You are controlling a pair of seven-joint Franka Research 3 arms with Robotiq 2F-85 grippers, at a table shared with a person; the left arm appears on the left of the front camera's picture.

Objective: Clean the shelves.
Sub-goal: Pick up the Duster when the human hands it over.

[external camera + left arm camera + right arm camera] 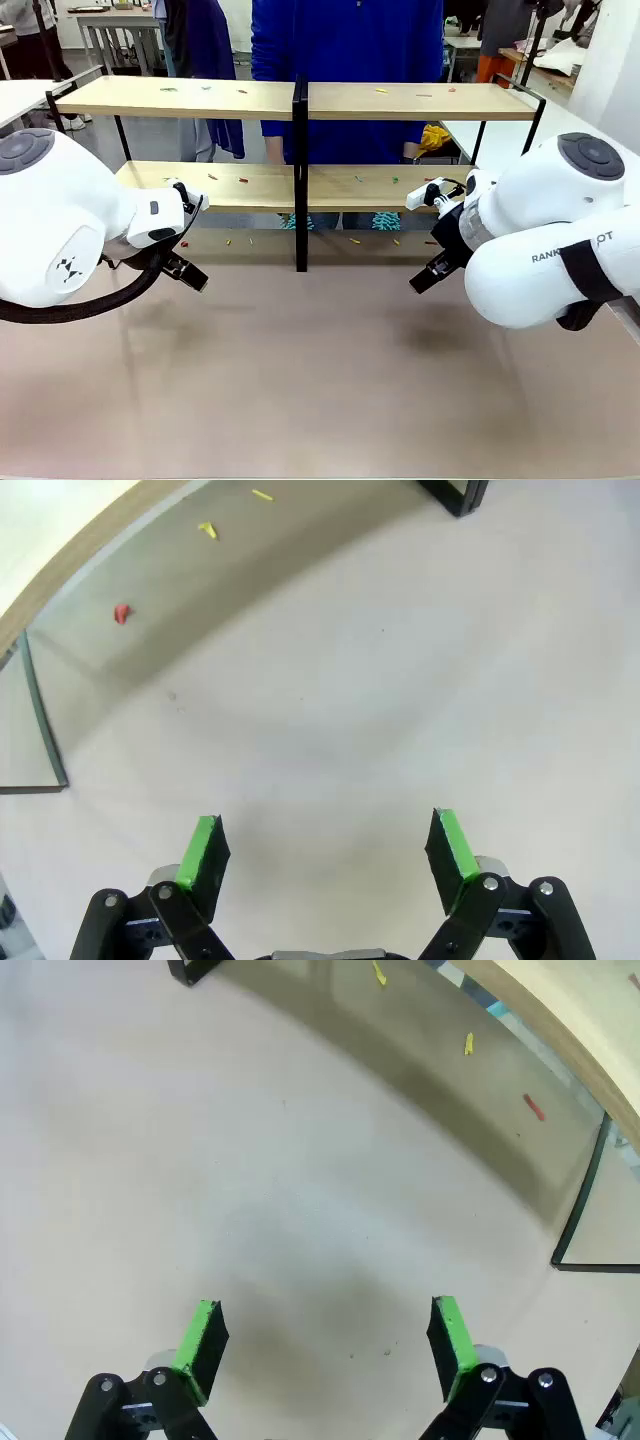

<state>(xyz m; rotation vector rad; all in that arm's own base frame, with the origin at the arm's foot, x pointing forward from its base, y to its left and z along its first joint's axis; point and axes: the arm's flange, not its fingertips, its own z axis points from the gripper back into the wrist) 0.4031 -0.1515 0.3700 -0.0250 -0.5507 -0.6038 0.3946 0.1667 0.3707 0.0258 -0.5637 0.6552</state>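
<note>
Beige worktop [320, 390] below me. Two-tier light-wood shelves in a black metal frame [180, 98] stand at its far side, ahead of both tools. Left tool [325, 830] and right tool [325, 1315] hover low over the worktop, both spread wide. Small coloured scraps [243, 180] lie on the boards and under the lower one.

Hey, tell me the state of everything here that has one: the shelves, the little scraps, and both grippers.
shelves: upright, both boards littered, not yet cleaned.
scraps: small, coloured, lying loose on both boards and on the table under the rack.
left gripper: jaws open, empty, above the table.
right gripper: jaws open, empty, above the table.
</note>
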